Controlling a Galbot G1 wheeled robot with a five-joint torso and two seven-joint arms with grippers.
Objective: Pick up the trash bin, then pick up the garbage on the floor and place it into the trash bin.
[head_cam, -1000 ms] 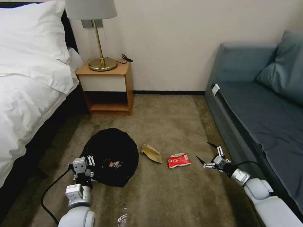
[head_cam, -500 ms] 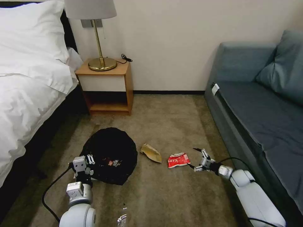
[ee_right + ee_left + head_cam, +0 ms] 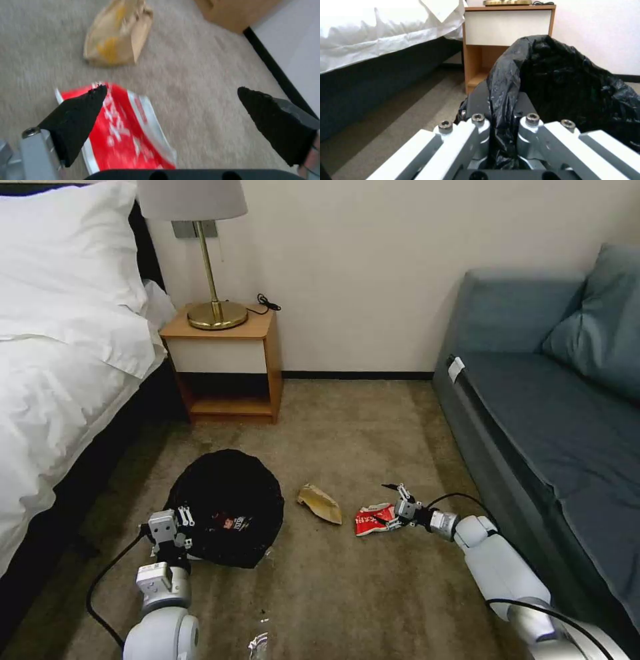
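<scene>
The trash bin (image 3: 223,500), its black bag liner draped over the rim, sits on the carpet with a printed packet inside. My left gripper (image 3: 175,521) is shut on its near rim; in the left wrist view the left gripper (image 3: 501,100) pinches the black liner (image 3: 560,75). The red-and-white packet (image 3: 372,519) lies flat on the carpet. My right gripper (image 3: 392,501) is open and low at its right edge. In the right wrist view one fingertip (image 3: 80,107) overlaps the red-and-white packet (image 3: 126,135). The gold-brown wrapper (image 3: 320,503) (image 3: 116,42) lies between bin and packet.
A bed (image 3: 60,380) lines the left side and a grey sofa (image 3: 553,433) the right. A wooden nightstand (image 3: 227,360) with a lamp stands by the far wall. A shiny crumpled scrap (image 3: 257,643) lies at the near edge. Open carpet lies between.
My right arm has reached left and down, bringing its open gripper from beside the sofa to the red-and-white packet. The left gripper and bin have shifted slightly left.
</scene>
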